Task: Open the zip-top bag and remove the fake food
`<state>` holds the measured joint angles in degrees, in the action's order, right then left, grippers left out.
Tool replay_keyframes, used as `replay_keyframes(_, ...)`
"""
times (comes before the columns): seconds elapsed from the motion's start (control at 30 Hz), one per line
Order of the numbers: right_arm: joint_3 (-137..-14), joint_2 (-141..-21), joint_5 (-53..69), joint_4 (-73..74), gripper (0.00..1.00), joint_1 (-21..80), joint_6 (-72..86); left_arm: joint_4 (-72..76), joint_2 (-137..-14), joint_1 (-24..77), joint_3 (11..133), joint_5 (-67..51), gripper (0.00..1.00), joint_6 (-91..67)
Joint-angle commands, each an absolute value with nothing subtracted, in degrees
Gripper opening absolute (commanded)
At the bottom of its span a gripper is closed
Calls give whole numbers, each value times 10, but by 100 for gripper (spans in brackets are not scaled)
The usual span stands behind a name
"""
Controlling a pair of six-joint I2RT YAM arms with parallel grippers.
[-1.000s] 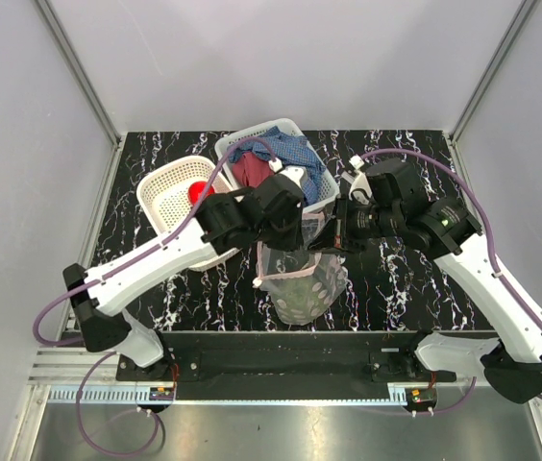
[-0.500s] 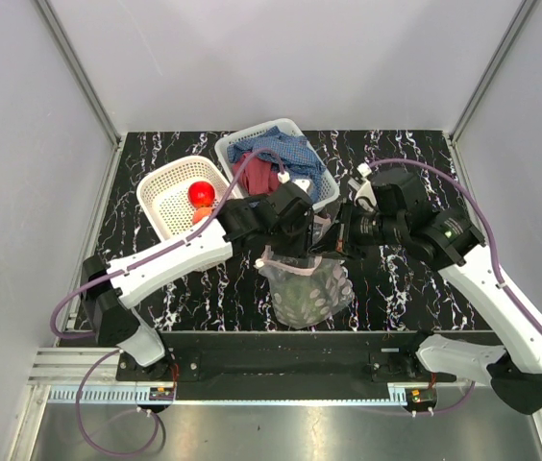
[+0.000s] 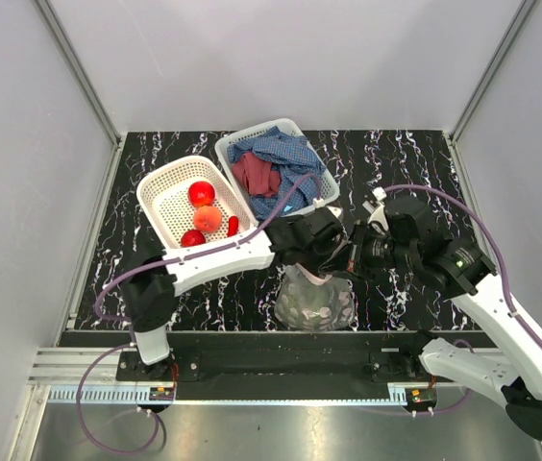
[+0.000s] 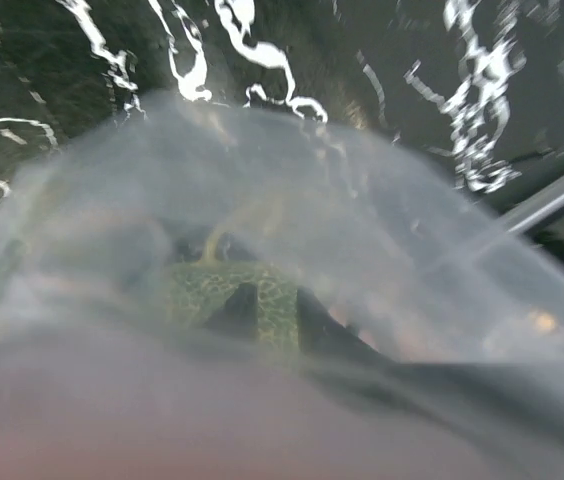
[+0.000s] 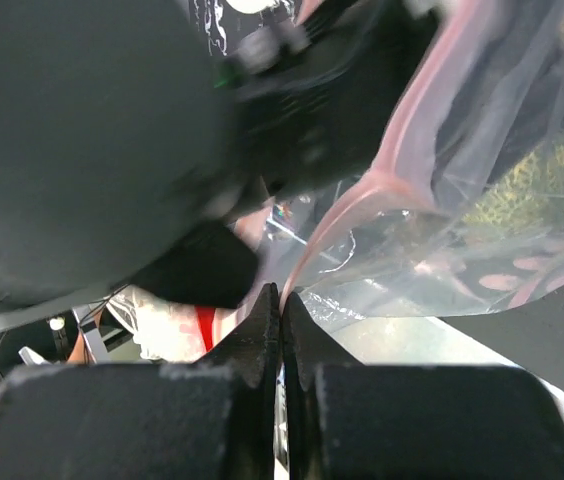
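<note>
Zip-top bag (image 3: 315, 300) sat crumpled by the near edge of the tabletop (image 3: 396, 173), its top drawn up between the two arms. The right pincer (image 5: 281, 303) was closed on a thin fold beside the pink zip strip. The left pincer (image 3: 326, 257) was smothered in plastic, slightly open. Fake food (image 3: 208, 218) lay in the white basket (image 3: 160, 188), yet a green mass (image 4: 197, 295) showed inside the bag. So slim a pinch could slip if the arms pulled apart, letting the mouth sag shut.
</note>
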<state>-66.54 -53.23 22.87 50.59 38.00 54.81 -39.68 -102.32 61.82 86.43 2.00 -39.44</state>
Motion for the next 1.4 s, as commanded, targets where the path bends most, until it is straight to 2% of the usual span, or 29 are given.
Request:
replay_keyframes(0.0,-642,-484,213,490,0,385,571,-357,-1048,627,870,4,24,-345)
replay_keyframes(0.57,-587,-418,207,501,0,385,596,-287,-1135,654,831,35,39,-183)
replay_keyframes(0.8,-588,-389,191,526,0,385,605,-248,-1145,655,797,-57,39,-136)
replay_keyframes(0.9,-580,-374,185,532,0,384,614,-241,-1131,655,769,-95,47,-111)
replay_keyframes(1.0,-577,-363,182,531,0,385,625,-250,-1116,652,755,-91,51,-98)
replay_keyframes(1.17,-596,-387,192,529,0,385,612,-286,-1091,621,773,-58,49,-165)
replay_keyframes(1.37,-670,-482,206,516,0,385,556,-250,-1022,579,746,-156,46,-231)
